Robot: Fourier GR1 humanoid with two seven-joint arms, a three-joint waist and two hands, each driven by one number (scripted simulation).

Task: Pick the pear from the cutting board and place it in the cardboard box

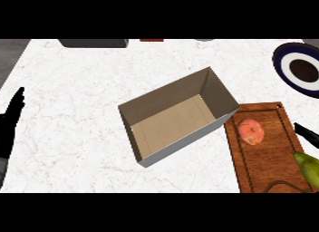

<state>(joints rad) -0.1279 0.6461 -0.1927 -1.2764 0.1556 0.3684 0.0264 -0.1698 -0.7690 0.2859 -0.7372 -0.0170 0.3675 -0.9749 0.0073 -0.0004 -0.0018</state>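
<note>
Green and yellow, your pear (312, 169) lies on the cutting board (268, 156) just below your right hand (313, 139), whose fingers are straight and hold nothing. The cardboard box (177, 115) sits open to that hand's left. Your left hand (4, 131) rests open, fingers up, far across the worktop (75, 90).

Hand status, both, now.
Left hand: open, fingers straight, resting at the view's left edge, holding nothing.
Right hand: open, fingers straight, just above the pear on the cutting board, not holding it.
</note>
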